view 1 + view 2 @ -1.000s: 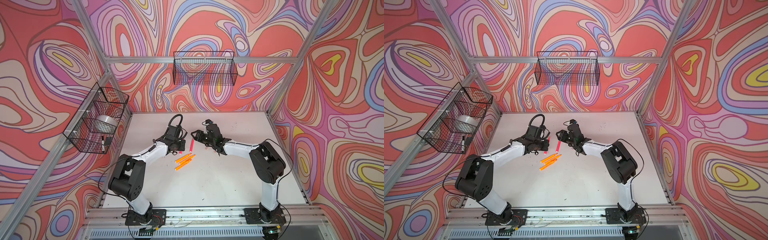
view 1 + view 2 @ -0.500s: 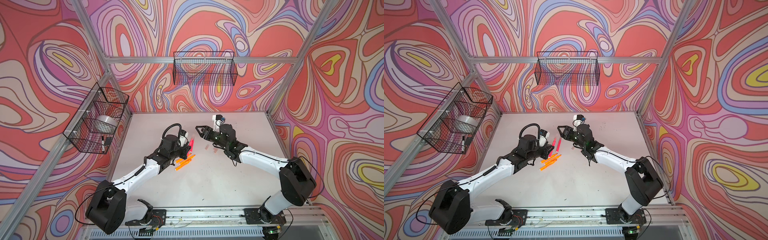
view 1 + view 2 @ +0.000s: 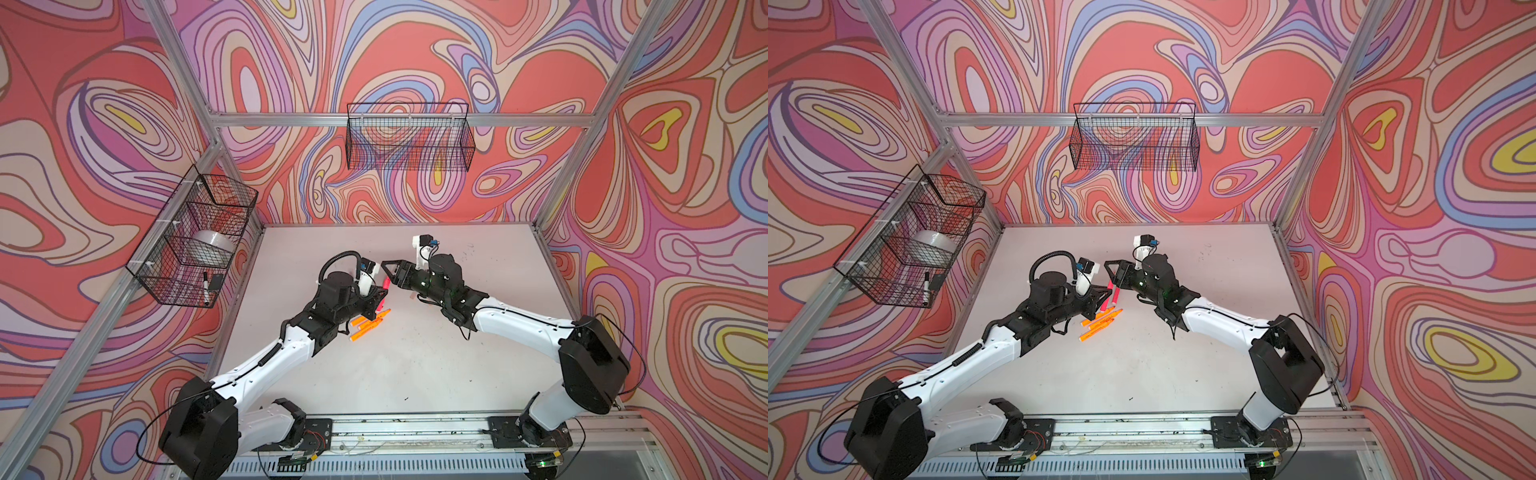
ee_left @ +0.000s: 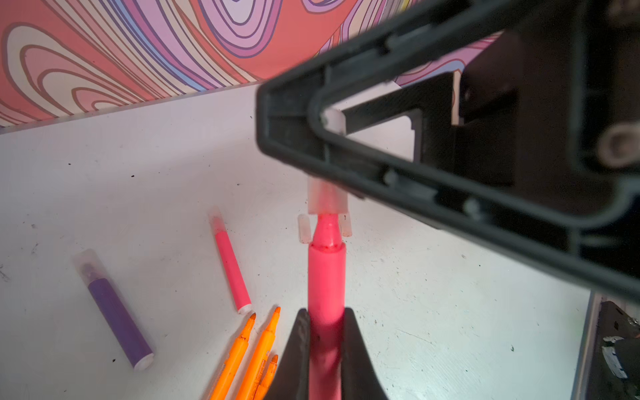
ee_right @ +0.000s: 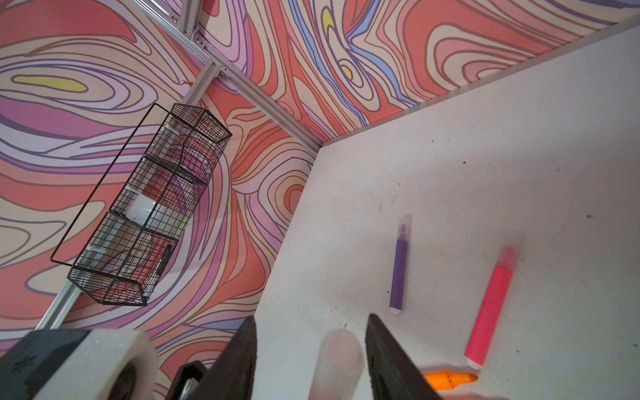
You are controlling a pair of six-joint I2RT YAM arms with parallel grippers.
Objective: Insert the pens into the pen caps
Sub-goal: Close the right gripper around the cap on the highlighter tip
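Left wrist view looks straight along the pink pen (image 4: 326,277). The left gripper (image 4: 325,313) is clamped on the barrel's lower part, and the pointed tip sits at the mouth of a pen cap (image 4: 327,199) resting on it between the right gripper's open jaws. Pen and cap share one long axis here: the tip shows as a pink tint just inside the pale tube, while the wider shoulder of the barrel is outside it. In the right wrist view the cap stands between the right jaws, tight against one with a strip of table showing at the other. The jaws are about half open and still closing, not yet clamped on it. In both top views the two grippers meet nose to nose just below the middle of the frame. The pen (image 3: 384,291) slants from lower left to upper right, above the table (image 3: 415,365), and neither arm is the nearer. What remains is a grip on the cap and a push along that shared axis, and any tilt of a loose cap would send the tip against its wall. Three orange pens (image 3: 368,324) lie uncapped just below the left gripper, at frame centre. A purple pen (image 4: 114,311) and a second pink pen (image 4: 230,266) lie capped on the table. Two loose caps (image 4: 304,228) lie beyond the held tip.
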